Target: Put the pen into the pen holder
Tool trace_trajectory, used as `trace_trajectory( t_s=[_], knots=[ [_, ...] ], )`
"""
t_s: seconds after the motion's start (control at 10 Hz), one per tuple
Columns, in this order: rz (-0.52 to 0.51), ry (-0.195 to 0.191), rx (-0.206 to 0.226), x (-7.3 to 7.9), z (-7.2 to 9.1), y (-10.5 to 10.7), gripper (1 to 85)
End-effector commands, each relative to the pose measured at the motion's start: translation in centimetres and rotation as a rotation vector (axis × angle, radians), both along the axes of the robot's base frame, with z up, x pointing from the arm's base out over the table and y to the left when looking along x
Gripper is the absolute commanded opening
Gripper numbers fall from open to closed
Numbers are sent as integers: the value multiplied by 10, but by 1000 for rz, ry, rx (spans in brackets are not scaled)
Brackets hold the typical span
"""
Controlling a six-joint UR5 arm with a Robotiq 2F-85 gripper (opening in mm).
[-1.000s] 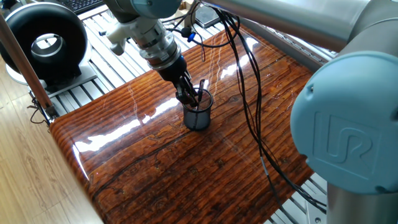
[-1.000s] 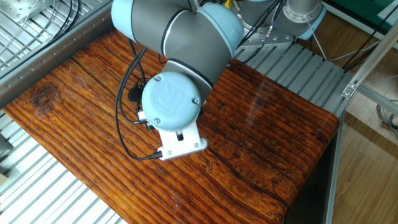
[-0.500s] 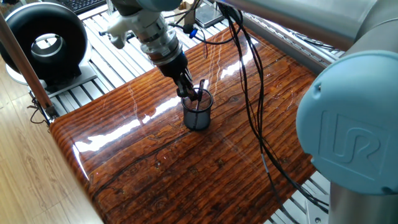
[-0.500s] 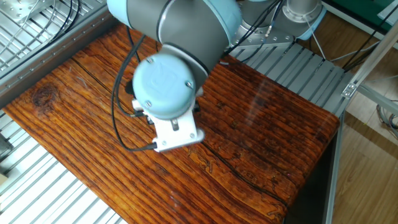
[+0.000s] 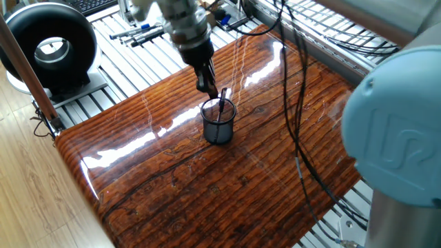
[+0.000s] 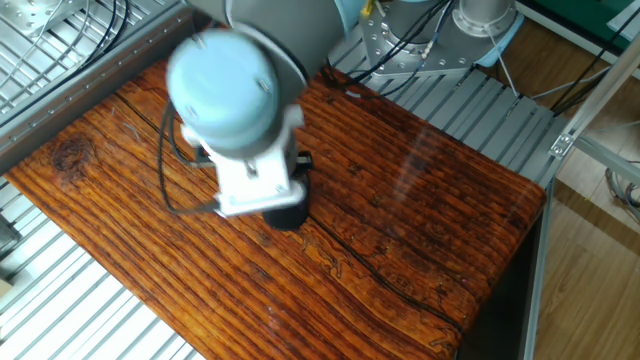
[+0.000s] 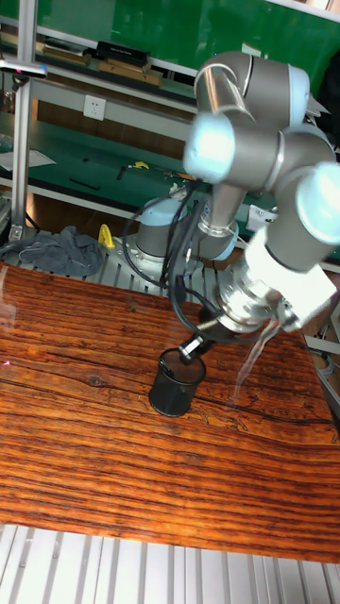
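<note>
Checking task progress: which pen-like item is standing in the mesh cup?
The thin black pen, leaning inside the pen holder below the claw. The thicker markers lie off the wooden tabletop.

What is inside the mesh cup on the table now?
The pen stands in the cup, leaning on its rim, top sticking out. Its lower end is hard to see through the mesh. The gripper is just above.

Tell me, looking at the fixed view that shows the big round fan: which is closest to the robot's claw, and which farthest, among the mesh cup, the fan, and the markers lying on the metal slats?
1. Pen holder: just below the gripper, with the pen standing in it.
2. Markers: on the slats behind the table.
3. Fan: far left, off the table.
</note>
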State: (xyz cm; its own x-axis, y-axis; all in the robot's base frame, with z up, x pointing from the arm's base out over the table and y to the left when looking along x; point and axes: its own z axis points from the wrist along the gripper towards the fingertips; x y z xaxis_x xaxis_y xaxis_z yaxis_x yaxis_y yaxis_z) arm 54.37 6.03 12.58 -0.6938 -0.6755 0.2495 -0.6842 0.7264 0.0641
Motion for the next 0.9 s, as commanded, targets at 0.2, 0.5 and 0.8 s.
trace_trajectory(
  t_s=[0.2, 0.5, 0.8],
  knots=[
    [-414, -212, 88, 45, 11, 10, 13],
    [-636, -212, 137, 46, 15, 27, 13],
    [-676, -208, 158, 57, 10, 40, 13]
  ],
)
